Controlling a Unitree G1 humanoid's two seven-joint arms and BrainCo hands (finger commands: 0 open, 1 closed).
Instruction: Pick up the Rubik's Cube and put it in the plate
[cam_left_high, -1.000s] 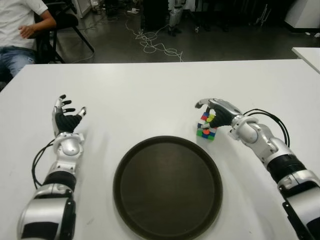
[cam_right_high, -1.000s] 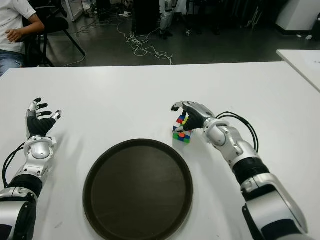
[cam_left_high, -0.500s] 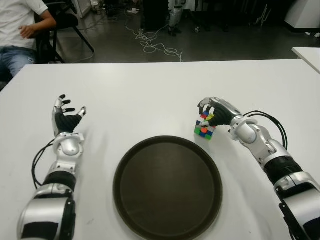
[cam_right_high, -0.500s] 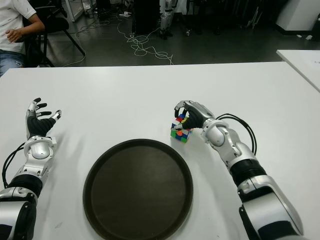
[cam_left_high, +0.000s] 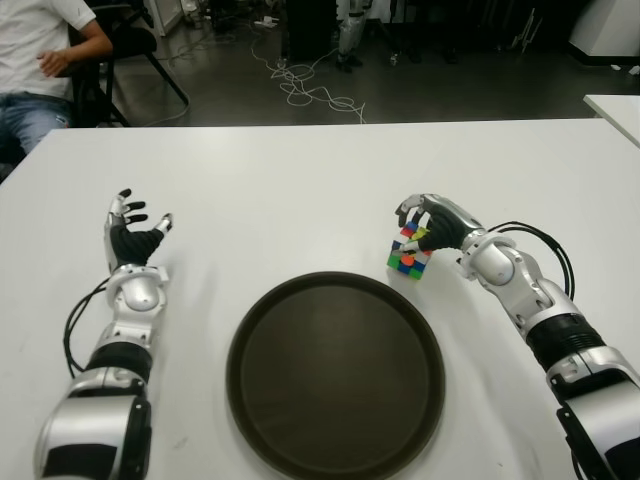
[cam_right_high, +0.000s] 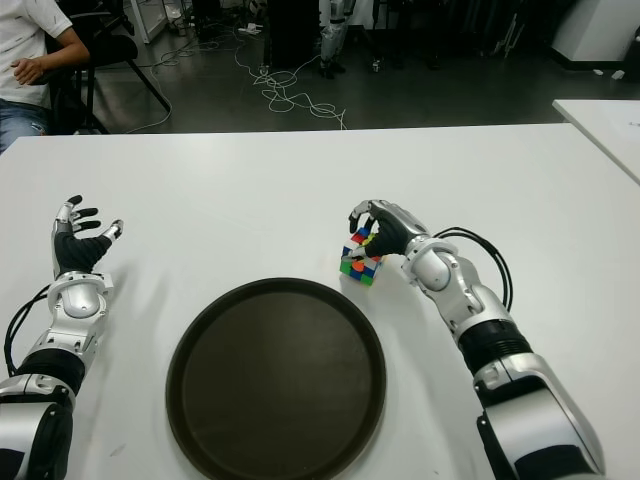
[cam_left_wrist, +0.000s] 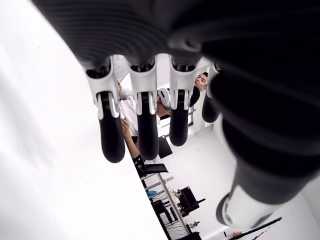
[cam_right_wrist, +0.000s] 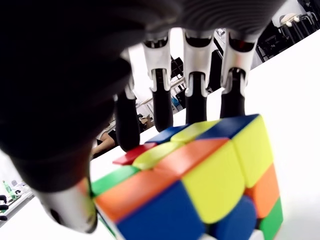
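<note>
From the head camera I saw the Rubik's Cube (cam_left_high: 409, 253) on the white bench (cam_left_high: 300, 180), just beyond the far right rim of the plate (cam_left_high: 335, 375) and apart from it. The cube was scrambled: I could pick out green, blue, red, orange and yellow squares, with a white one low on the near side. In the right wrist view its stickers looked bright and glossy, a yellow and an orange patch facing the camera above a blue one, and its top layer seemed twisted slightly out of line with the rest (the edges did not run straight).

The right hand (cam_left_high: 432, 222) was curled over the cube from the right, its fingers (cam_right_wrist: 162, 102) draped down the far face and the thumb (cam_right_wrist: 70, 207) against the near corner, so I read it as gripping the cube. The cube looked tipped a little toward the plate, though I could not tell whether its lower edge was touching the bench.

The plate was a round, dark brown tray with a raised rim, lying near the front middle of the bench.

The left hand (cam_left_high: 131, 237) showed well to the left of the plate, palm facing inward, fingers (cam_left_wrist: 111, 135) spread and relaxed, holding nothing.

A person (cam_left_high: 40, 50) in a white shirt sat on a chair beyond the bench's far left corner.
</note>
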